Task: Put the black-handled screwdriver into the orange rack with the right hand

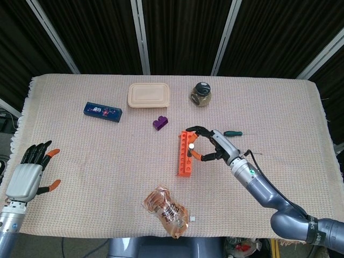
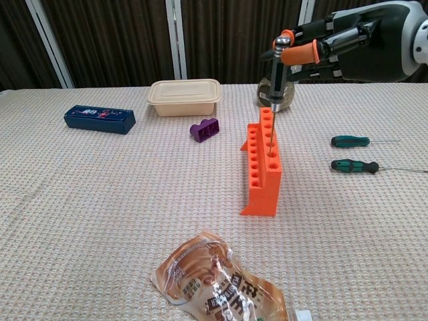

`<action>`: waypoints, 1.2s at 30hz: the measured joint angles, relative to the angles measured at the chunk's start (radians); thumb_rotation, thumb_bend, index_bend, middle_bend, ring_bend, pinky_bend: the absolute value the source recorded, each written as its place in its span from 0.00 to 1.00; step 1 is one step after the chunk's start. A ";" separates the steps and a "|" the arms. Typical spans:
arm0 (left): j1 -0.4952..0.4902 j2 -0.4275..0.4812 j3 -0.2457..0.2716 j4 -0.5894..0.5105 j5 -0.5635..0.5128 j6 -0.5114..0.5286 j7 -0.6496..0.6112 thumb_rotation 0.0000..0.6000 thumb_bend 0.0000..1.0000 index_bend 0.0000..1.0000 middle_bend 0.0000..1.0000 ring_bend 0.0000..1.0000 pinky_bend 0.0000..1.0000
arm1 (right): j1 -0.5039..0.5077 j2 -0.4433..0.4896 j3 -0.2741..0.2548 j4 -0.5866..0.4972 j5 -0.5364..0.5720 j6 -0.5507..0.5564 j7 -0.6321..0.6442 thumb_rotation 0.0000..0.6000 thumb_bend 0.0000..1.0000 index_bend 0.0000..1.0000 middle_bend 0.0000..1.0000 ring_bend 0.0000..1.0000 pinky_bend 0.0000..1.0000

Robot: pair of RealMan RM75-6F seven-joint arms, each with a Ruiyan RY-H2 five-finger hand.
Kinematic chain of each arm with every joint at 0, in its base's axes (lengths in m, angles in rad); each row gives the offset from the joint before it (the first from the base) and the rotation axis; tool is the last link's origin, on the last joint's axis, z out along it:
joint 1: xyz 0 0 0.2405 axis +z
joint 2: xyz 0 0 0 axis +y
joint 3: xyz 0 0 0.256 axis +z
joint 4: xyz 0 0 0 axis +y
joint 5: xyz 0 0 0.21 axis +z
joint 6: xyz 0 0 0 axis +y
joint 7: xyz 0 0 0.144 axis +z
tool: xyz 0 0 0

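The orange rack (image 2: 263, 167) (image 1: 186, 155) stands upright at the table's middle, with a row of holes along its top. My right hand (image 2: 319, 50) (image 1: 210, 144) hovers over it and pinches the black-handled screwdriver (image 2: 276, 73) upright by the top of its handle. Its thin metal shaft points down into a hole near the rack's middle. In the head view the silver end cap (image 1: 191, 145) and part of the black handle show, right above the rack. My left hand (image 1: 29, 173) hangs open above the table's left part, holding nothing.
Two green-handled screwdrivers (image 2: 354, 166) (image 2: 350, 141) lie right of the rack. A purple block (image 2: 204, 129), a beige lidded box (image 2: 184, 97), a blue carton (image 2: 99, 118) and a dark jar (image 1: 200, 94) sit behind. A snack bag (image 2: 221, 280) lies at the front.
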 measured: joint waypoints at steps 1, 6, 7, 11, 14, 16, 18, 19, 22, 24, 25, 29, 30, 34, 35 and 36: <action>0.000 0.000 0.000 0.000 -0.002 -0.001 0.000 1.00 0.19 0.17 0.00 0.00 0.00 | 0.000 -0.003 -0.002 0.005 0.000 0.000 -0.001 1.00 0.41 0.60 0.16 0.00 0.00; 0.000 -0.002 0.000 0.001 -0.001 0.000 0.001 1.00 0.19 0.18 0.00 0.00 0.00 | -0.003 -0.017 -0.008 0.019 -0.014 0.004 -0.005 1.00 0.41 0.60 0.16 0.00 0.00; 0.000 -0.002 0.000 0.002 -0.001 0.000 0.001 1.00 0.19 0.17 0.00 0.00 0.00 | -0.005 -0.022 -0.012 0.023 -0.020 0.005 -0.005 1.00 0.41 0.60 0.16 0.00 0.00; 0.000 -0.001 0.000 0.002 -0.002 0.000 0.000 1.00 0.19 0.17 0.00 0.00 0.00 | -0.010 -0.038 -0.025 0.039 -0.041 0.007 -0.006 1.00 0.41 0.60 0.16 0.00 0.00; 0.002 -0.001 -0.001 0.003 -0.001 0.004 -0.001 1.00 0.19 0.17 0.00 0.00 0.00 | -0.015 -0.052 -0.035 0.049 -0.056 0.015 -0.010 1.00 0.41 0.60 0.16 0.00 0.00; 0.002 0.000 -0.001 0.003 -0.001 0.005 -0.001 1.00 0.19 0.17 0.00 0.00 0.00 | -0.018 -0.063 -0.043 0.057 -0.067 0.020 -0.011 1.00 0.41 0.60 0.16 0.00 0.00; 0.003 0.000 -0.001 0.004 0.001 0.007 -0.002 1.00 0.19 0.17 0.00 0.00 0.00 | -0.020 -0.074 -0.049 0.066 -0.076 0.027 -0.016 1.00 0.41 0.60 0.16 0.00 0.00; 0.003 0.000 0.000 0.005 0.000 0.006 -0.002 1.00 0.19 0.17 0.00 0.00 0.00 | -0.021 -0.082 -0.053 0.073 -0.081 0.032 -0.020 1.00 0.41 0.60 0.16 0.00 0.00; 0.005 0.000 0.000 0.007 -0.001 0.007 -0.003 1.00 0.19 0.17 0.00 0.00 0.00 | -0.024 -0.100 -0.061 0.088 -0.090 0.046 -0.026 1.00 0.41 0.60 0.16 0.00 0.00; 0.005 0.000 0.000 0.008 -0.003 0.007 -0.004 1.00 0.19 0.17 0.00 0.00 0.00 | -0.024 -0.107 -0.065 0.097 -0.092 0.051 -0.031 1.00 0.41 0.60 0.16 0.00 0.00; 0.005 0.000 0.000 0.008 -0.004 0.006 -0.005 1.00 0.19 0.17 0.00 0.00 0.00 | -0.025 -0.113 -0.068 0.101 -0.093 0.055 -0.035 1.00 0.41 0.59 0.16 0.00 0.00; 0.004 -0.002 -0.001 0.010 -0.004 0.004 -0.006 1.00 0.19 0.17 0.00 0.00 0.00 | -0.025 -0.123 -0.074 0.109 -0.095 0.064 -0.047 1.00 0.41 0.60 0.16 0.00 0.00; 0.004 -0.002 -0.001 0.011 -0.004 0.004 -0.007 1.00 0.19 0.17 0.00 0.00 0.00 | -0.025 -0.125 -0.076 0.111 -0.095 0.064 -0.049 1.00 0.41 0.59 0.16 0.00 0.00; 0.004 -0.004 -0.001 0.015 -0.003 0.003 -0.010 1.00 0.19 0.17 0.00 0.00 0.00 | -0.026 -0.136 -0.083 0.121 -0.094 0.068 -0.055 1.00 0.41 0.60 0.16 0.00 0.00; 0.004 -0.004 -0.001 0.016 -0.003 0.003 -0.011 1.00 0.19 0.17 0.00 0.00 0.00 | -0.027 -0.139 -0.084 0.124 -0.094 0.070 -0.058 1.00 0.41 0.60 0.16 0.00 0.00; 0.004 -0.004 -0.001 0.016 -0.003 0.003 -0.012 1.00 0.19 0.17 0.00 0.00 0.00 | -0.027 -0.142 -0.086 0.128 -0.093 0.071 -0.060 1.00 0.41 0.60 0.16 0.00 0.00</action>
